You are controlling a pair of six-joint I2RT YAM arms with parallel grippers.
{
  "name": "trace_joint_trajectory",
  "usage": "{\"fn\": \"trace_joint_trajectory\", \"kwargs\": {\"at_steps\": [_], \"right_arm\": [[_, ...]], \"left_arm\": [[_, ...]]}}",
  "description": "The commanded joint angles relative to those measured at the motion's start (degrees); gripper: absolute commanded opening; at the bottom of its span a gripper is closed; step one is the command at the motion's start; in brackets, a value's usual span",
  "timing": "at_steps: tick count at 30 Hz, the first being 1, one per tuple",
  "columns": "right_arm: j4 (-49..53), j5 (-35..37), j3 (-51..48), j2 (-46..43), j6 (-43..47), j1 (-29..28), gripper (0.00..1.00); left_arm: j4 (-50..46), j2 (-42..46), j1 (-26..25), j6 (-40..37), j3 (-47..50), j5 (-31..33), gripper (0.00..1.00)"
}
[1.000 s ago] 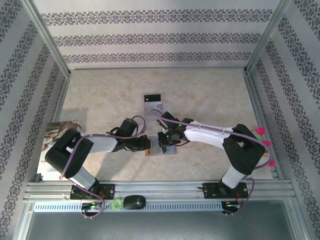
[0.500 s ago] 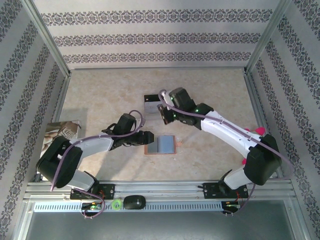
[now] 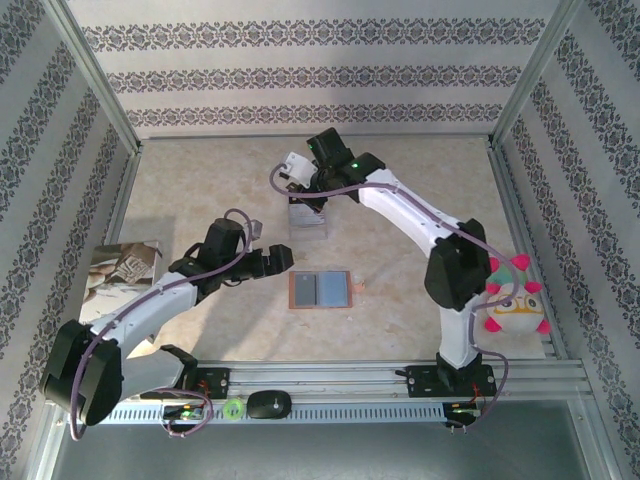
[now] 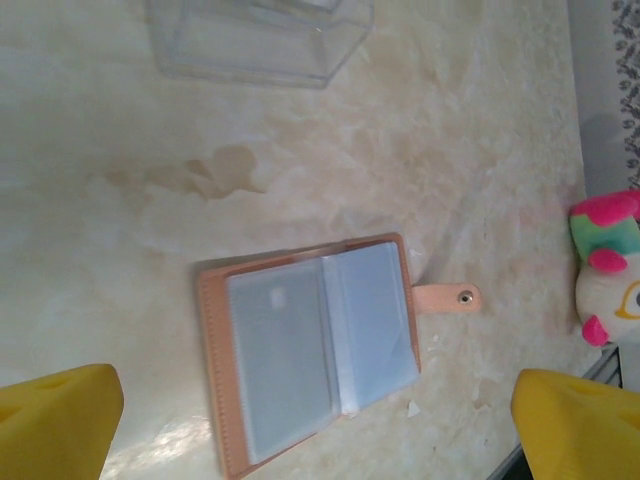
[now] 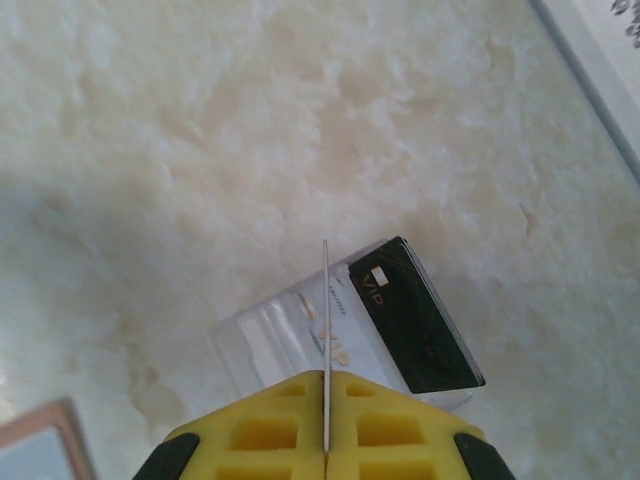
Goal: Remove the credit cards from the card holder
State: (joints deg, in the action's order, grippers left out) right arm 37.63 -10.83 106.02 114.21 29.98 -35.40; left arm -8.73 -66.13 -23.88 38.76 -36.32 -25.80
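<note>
The tan card holder (image 3: 320, 291) lies open and flat on the table, its blue-grey sleeves (image 4: 315, 345) facing up and its snap strap (image 4: 447, 298) pointing right. My left gripper (image 3: 283, 258) hovers just left of it, open, with the yellow fingertips (image 4: 55, 420) wide apart and nothing between them. My right gripper (image 5: 326, 385) is shut on a thin credit card (image 5: 326, 300), seen edge-on. It hangs over the clear plastic case (image 3: 307, 215), where a black VIP card (image 5: 415, 315) and a silvery card (image 5: 340, 325) lie.
A plush toy (image 3: 512, 305) sits by the right wall, next to the right arm's base. A booklet (image 3: 120, 270) lies at the left edge. Metal frame rails and patterned walls close in the table on three sides.
My left gripper has opened and drawn back left from the card holder. My right gripper has carried a card from the holder to above the clear case at the back.
</note>
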Motion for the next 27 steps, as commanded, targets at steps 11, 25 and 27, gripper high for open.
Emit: {"fn": "trace_joint_trajectory", "kwargs": {"at_steps": [11, 25, 27], "right_arm": [[1.7, 9.6, 11.5, 12.1, 20.9, 0.1, 0.00], [0.5, 6.6, 11.4, 14.2, 27.9, 0.9, 0.00], [-0.8, 7.4, 10.5, 14.1, 28.5, 1.2, 0.00]], "left_arm": [[-8.6, 1.0, 6.1, -2.5, -0.2, 2.4, 1.00], [-8.1, -3.2, 7.9, -2.6, 0.1, 1.8, 1.00], [-7.6, -3.9, 8.0, -2.5, 0.1, 1.5, 1.00]]}}
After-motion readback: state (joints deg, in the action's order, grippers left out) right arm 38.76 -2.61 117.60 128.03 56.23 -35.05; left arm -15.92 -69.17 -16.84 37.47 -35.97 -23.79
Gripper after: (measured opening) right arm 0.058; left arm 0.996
